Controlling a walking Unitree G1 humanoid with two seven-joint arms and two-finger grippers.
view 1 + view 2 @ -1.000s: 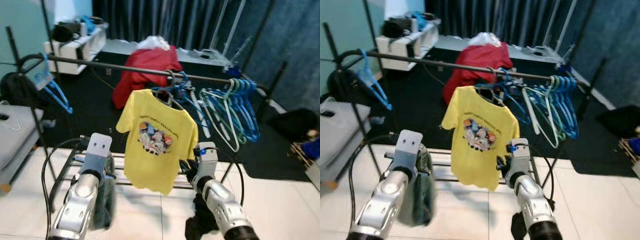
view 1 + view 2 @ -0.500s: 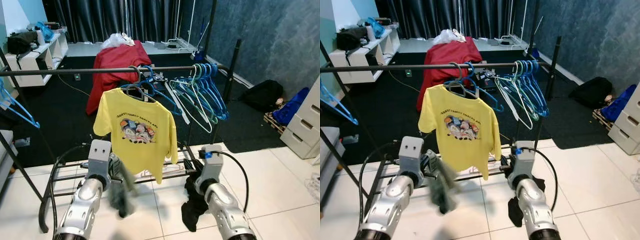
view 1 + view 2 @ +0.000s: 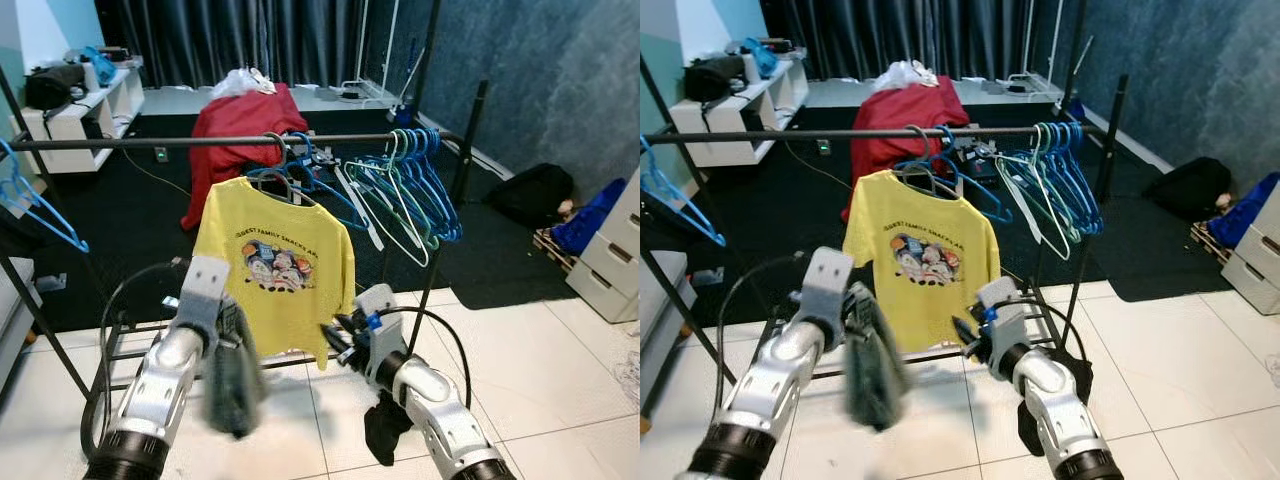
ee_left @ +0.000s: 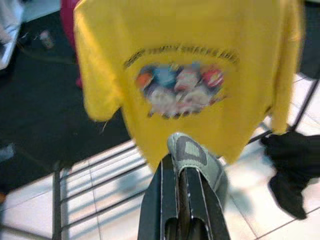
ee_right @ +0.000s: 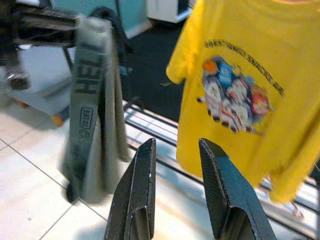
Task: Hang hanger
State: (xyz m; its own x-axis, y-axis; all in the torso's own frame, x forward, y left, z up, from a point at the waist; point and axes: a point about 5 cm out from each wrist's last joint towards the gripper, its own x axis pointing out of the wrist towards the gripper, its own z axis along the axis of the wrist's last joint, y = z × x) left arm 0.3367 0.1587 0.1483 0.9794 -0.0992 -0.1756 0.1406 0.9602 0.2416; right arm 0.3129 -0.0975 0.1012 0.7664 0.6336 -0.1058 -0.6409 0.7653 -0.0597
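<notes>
My left gripper [image 4: 179, 170] is shut on a grey-green garment [image 3: 235, 375] that hangs limp from it, low in front of the rack. I cannot make out a hanger in that garment. My right gripper [image 5: 177, 145] is open and holds nothing; it points across toward the hanging garment [image 5: 92, 125]. Behind both, a yellow printed T-shirt [image 3: 280, 270] hangs on a hanger from the black rail [image 3: 150, 142]. A bunch of bare blue and teal hangers [image 3: 425, 185] hangs further right on the rail.
A black cloth [image 3: 385, 435] lies on the white tiles under my right arm. The rack's low shelf bars [image 4: 95, 175] run behind my grippers. One blue hanger [image 3: 40, 215] hangs at the rail's left end. A red heap [image 3: 245, 110] sits behind; drawers [image 3: 610, 260] stand right.
The camera has swung since a second ago. My right gripper has turned left toward the garment. The garment has swung under my left gripper, which stays shut on it.
</notes>
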